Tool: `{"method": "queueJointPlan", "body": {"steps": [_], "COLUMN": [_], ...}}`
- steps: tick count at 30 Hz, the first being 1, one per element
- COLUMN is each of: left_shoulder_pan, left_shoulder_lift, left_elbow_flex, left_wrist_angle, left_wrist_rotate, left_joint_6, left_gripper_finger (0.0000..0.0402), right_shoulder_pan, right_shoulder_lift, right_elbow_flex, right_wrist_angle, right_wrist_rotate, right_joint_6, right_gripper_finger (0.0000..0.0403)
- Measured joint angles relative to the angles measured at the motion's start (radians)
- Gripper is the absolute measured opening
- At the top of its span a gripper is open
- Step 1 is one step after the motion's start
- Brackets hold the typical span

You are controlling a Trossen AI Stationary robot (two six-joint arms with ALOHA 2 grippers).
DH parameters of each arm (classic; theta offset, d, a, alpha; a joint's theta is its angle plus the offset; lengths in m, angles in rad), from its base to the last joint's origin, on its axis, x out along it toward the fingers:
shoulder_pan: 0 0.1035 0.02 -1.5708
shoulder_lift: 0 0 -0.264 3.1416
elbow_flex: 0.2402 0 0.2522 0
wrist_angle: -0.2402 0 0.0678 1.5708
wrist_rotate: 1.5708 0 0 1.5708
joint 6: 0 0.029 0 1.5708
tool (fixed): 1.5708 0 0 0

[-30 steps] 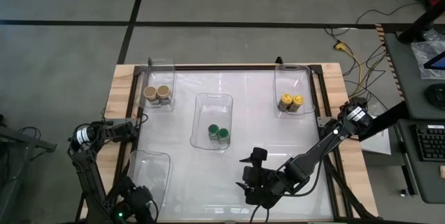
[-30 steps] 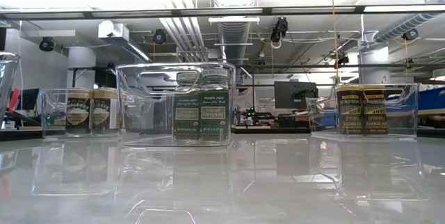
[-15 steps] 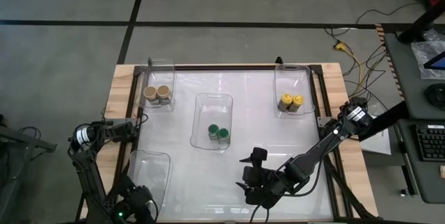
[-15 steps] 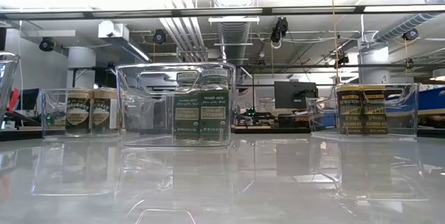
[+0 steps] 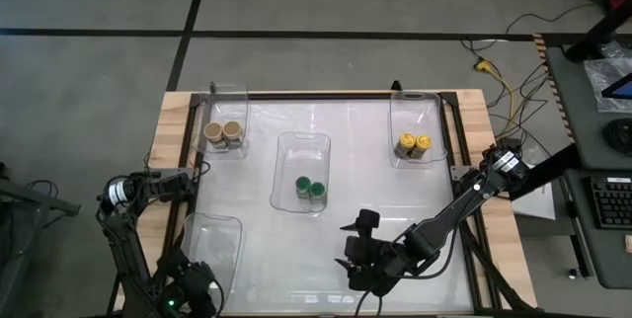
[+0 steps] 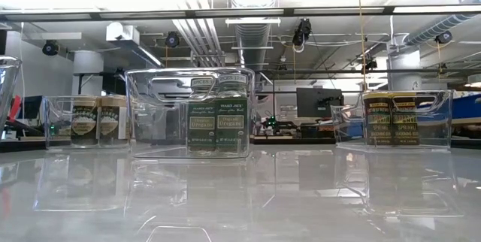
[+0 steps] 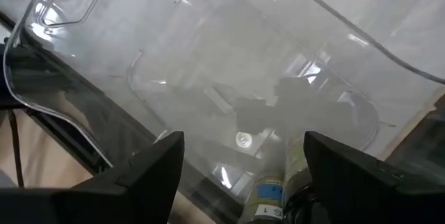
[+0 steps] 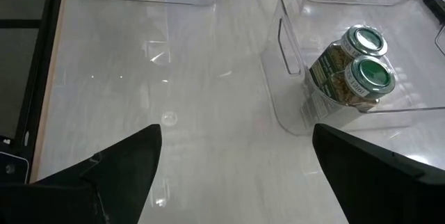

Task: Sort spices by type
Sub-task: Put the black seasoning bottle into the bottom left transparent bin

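Little change is observed against the frames from a second and half a second ago: the left gripper has shifted slightly; the right arm and every jar sit where they were.

Nearest the front edge, the left gripper [image 7: 236,175] hangs over the clear bin at the front-left corner [image 5: 212,244], fingers partly open with nothing between them. Its wrist view looks down through the bin wall; a jar with a blue label [image 7: 268,196] shows at the frame's lower edge, but its lid colour cannot be told.

The right gripper [image 5: 357,249] is held above the bare table [image 5: 395,199] at front centre, fingers spread wide and empty, pointing toward the middle bin.

Mid-table, the centre bin [image 5: 301,172] holds the two green-lidded jars [image 5: 310,190] side by side, touching. The low view shows them upright, labels facing the camera [image 6: 216,122].

At the far-left corner, a bin [image 5: 225,120] holds the two tan-lidded jars [image 5: 224,134], upright and touching. At the far-right corner, another bin [image 5: 415,125] holds the two yellow-lidded jars [image 5: 414,145], also upright and together.

Each visible pair shares one bin with its own colour only.
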Motion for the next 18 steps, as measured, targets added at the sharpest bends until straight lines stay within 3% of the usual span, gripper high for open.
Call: {"method": "queueJointPlan", "body": {"steps": [18], "left_shoulder_pan": [0.000], "left_shoulder_lift": [0.000], "left_elbow_flex": [0.000], "left_wrist_angle": [-0.030], "left_wrist_rotate": [0.036], "left_joint_6": [0.018], "left_gripper_finger": [0.0279], "right_shoulder_pan": [0.000], "right_shoulder_lift": [0.000], "right_elbow_flex": [0.000], "right_wrist_angle": [0.000], "right_wrist_rotate": [0.000], "right_joint_6": [0.000], "right_gripper_finger": [0.0365]}}
